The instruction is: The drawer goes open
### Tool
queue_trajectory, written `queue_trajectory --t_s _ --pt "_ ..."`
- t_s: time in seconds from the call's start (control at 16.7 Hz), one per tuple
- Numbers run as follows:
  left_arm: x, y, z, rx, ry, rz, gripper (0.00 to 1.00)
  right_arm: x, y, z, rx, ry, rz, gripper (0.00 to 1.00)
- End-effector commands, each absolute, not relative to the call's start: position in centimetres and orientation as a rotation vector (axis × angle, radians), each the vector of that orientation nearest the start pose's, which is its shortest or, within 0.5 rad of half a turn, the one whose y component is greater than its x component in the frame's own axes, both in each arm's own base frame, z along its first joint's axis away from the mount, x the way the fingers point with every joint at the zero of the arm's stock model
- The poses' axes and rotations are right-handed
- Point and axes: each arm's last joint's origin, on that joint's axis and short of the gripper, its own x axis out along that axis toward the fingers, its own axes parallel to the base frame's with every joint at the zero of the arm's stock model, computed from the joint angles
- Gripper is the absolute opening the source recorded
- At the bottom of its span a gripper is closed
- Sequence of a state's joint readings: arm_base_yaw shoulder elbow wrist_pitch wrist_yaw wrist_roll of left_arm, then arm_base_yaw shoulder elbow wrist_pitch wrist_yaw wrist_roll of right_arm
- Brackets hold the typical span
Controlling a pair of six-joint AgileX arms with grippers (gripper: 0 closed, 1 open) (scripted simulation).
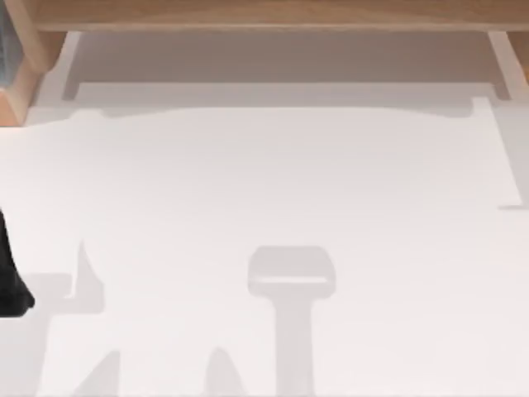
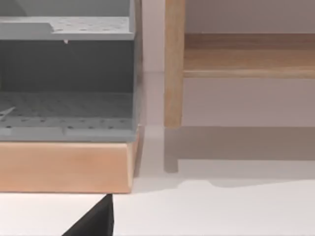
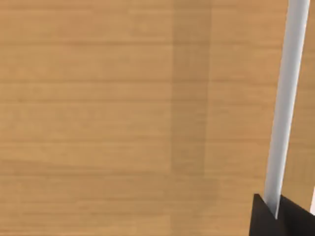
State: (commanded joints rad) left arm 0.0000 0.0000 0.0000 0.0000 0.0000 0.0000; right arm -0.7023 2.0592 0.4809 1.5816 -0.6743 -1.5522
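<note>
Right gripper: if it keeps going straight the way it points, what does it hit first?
Likely the wooden panel: it faces the right wrist camera close up, with a pale bar between the right gripper's dark fingertips. Depth is unclear.

A wooden frame (image 1: 264, 15) runs along the far edge of the counter (image 1: 273, 190), with 1 leg (image 1: 506, 62) coming down at the right and another at the left. At the far left corner, a perforated rack (image 2: 66, 73) sits on a wooden base (image 2: 66, 167), just beside a post (image 2: 173, 64). The left arm (image 1: 10, 277) sits at the counter's left edge.
</note>
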Motion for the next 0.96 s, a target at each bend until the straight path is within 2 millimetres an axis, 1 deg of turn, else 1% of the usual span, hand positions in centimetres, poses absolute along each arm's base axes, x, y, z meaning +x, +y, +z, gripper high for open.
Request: queue_trajectory --t_s 0.6,0.66,0.96 --pt "10.57 -0.12 16.0 0.0 0.0 0.0 1.0 24.15 -17.67 8.67 -1.565 0.009 0.001 0.98" --pt "10.57 -0.12 16.0 0.0 0.0 0.0 1.0 24.15 -17.67 8.67 -1.565 0.009 0.001 1.0" --pt "10.57 -0.12 16.0 0.0 0.0 0.0 1.0 24.15 -17.67 8.67 -1.565 0.009 0.001 1.0"
